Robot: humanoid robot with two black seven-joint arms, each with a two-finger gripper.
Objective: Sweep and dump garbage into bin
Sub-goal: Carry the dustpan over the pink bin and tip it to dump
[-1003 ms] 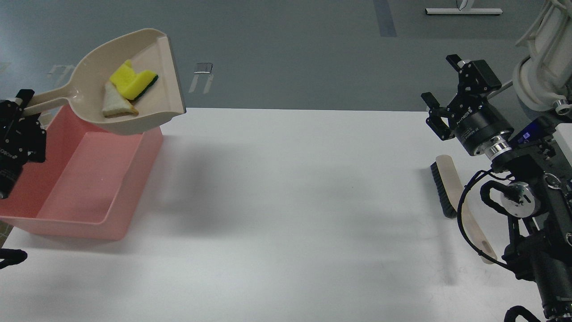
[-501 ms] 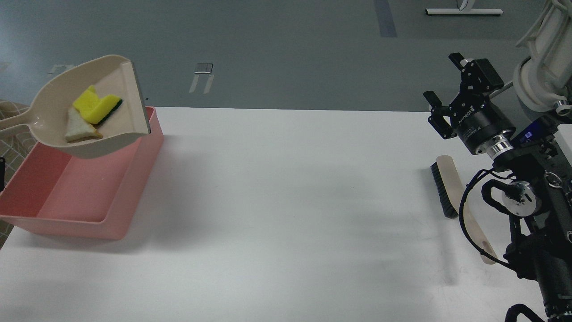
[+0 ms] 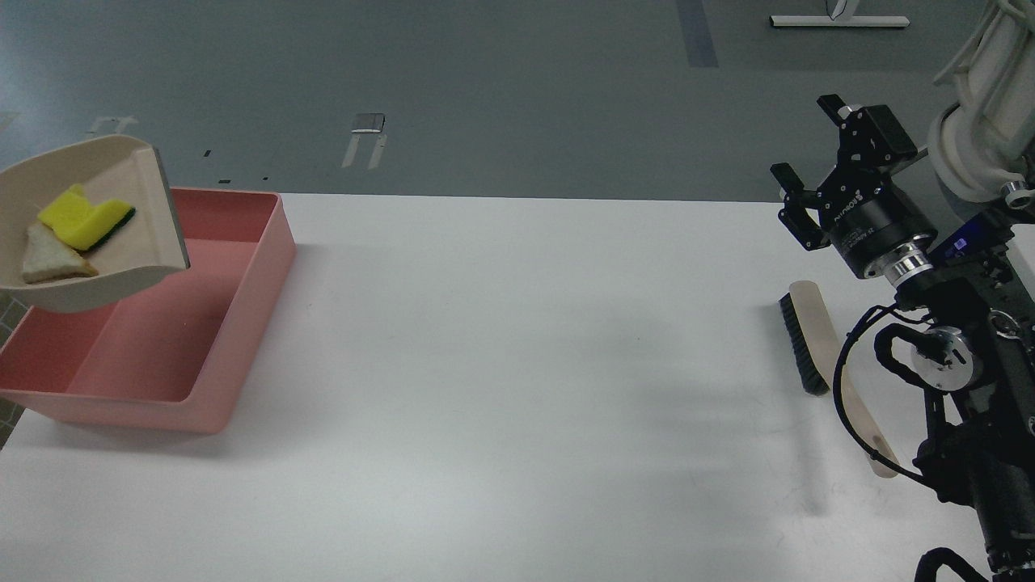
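Observation:
A beige dustpan (image 3: 121, 242) hangs in the air over the left end of the pink bin (image 3: 234, 339), its handle cut off by the left edge. In its scoop lie the yellow sponge with green backing (image 3: 81, 220) and the pale triangular bread slice (image 3: 50, 260). The bin's inside looks bare. My left gripper is out of view past the left edge. My right gripper (image 3: 808, 166) is raised at the far right above the table, its fingers apart and holding nothing.
A brush with black bristles and a beige handle (image 3: 817, 343) lies on the white table (image 3: 517, 364) at the right, beside my right arm. The bin stands at the table's left edge.
The dustpan with the sponge and bread has moved left and slightly down over the bin. My left gripper has gone out of view. My right gripper has barely shifted.

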